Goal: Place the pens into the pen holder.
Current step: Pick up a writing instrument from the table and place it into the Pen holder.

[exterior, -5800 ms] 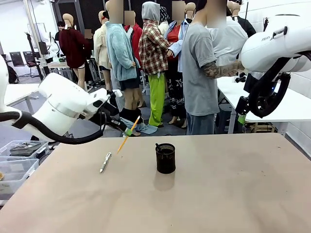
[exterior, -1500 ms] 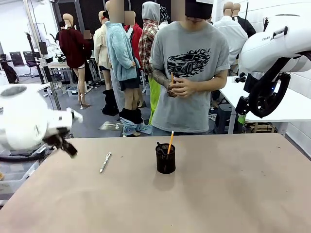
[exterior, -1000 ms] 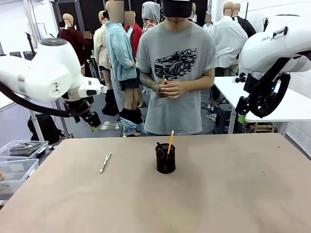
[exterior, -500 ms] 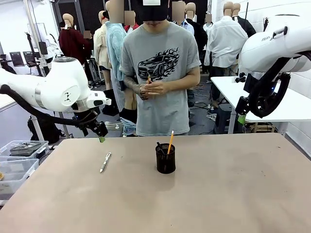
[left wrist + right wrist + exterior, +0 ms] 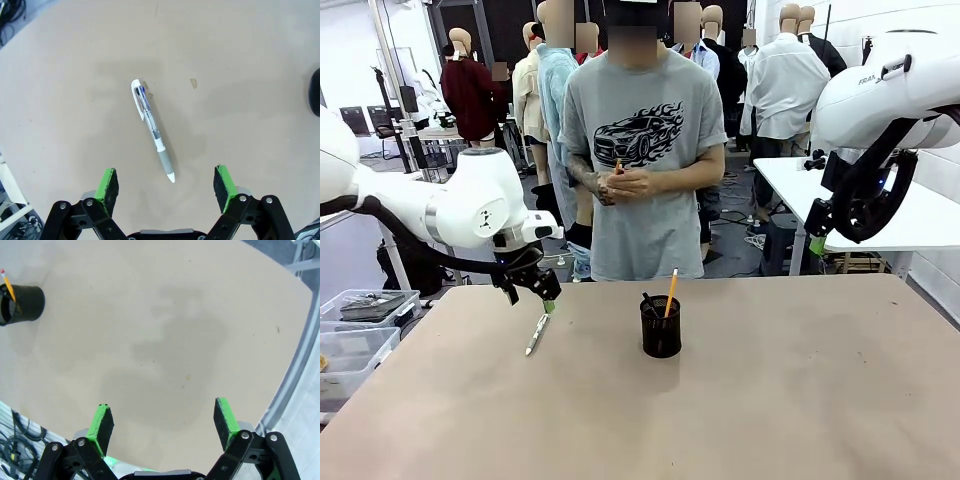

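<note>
Wide tan flat tabletop (image 5: 790, 400), a person in a grey car-print T-shirt (image 5: 640, 130) standing at the far edge, hands (image 5: 625, 183) clasped at the chest around a thin orange stick. Left gripper (image 5: 167, 180) low over the table's left part, jaws spread wide, holding nothing, green pads either side of the pen below without touching it. Right gripper (image 5: 162, 422) raised off to the right, jaws wide apart, empty, bare table under it. Small black wire-mesh cylindrical pen holder (image 5: 661, 327) upright near table centre. Yellow-orange pencil (image 5: 670, 292) and dark pen (image 5: 647, 300) stand tilted inside it. Silver-white pen with grey grip (image 5: 152, 130) lies flat on the table, well left of the holder.
</note>
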